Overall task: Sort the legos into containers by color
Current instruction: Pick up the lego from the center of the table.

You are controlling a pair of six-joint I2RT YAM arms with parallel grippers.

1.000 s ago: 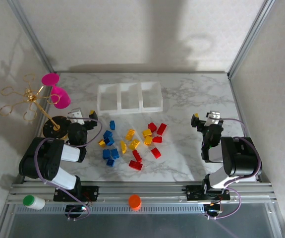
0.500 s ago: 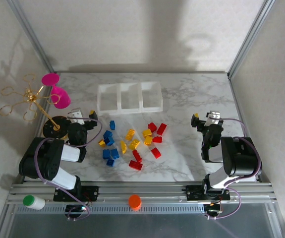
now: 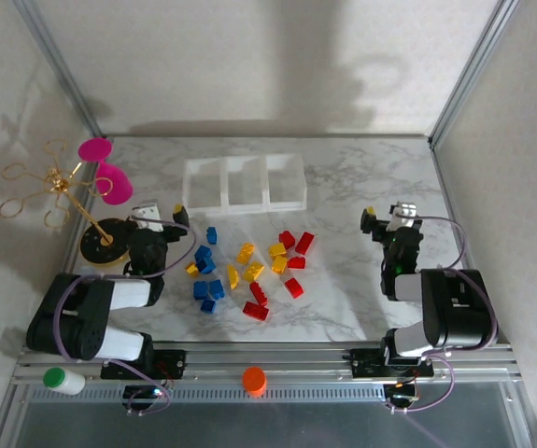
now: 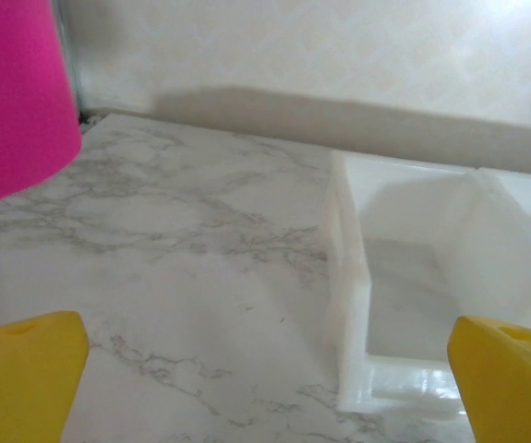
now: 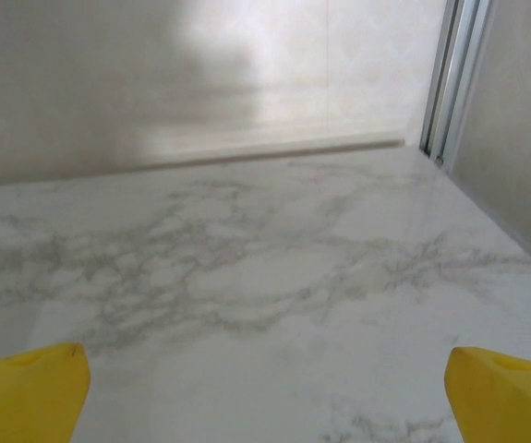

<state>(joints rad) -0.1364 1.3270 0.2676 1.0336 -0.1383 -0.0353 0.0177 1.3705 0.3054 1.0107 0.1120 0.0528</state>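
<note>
Both arms have shifted slightly; left fingers [image 4: 25,374] and right fingers [image 5: 25,388] stand wide, empty. Lower squarely over centre-left blue lego [image 3: 211,234].

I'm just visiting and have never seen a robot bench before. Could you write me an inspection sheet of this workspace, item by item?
Surface: marble-patterned table, no spills seen.
Job's things: legos in blue, yellow and red, scattered loose in front of the containers; the three bins look empty.
Clutter: pink cups on a gold stand at the left; orange cap and green-capped bottle at the near edge.
Grippers: left gripper and right gripper, jaws wide open, holding nothing.
Cables: purple cables looped at each arm, clear of the bricks.
Surroundings: pale walls, metal frame posts.
</note>
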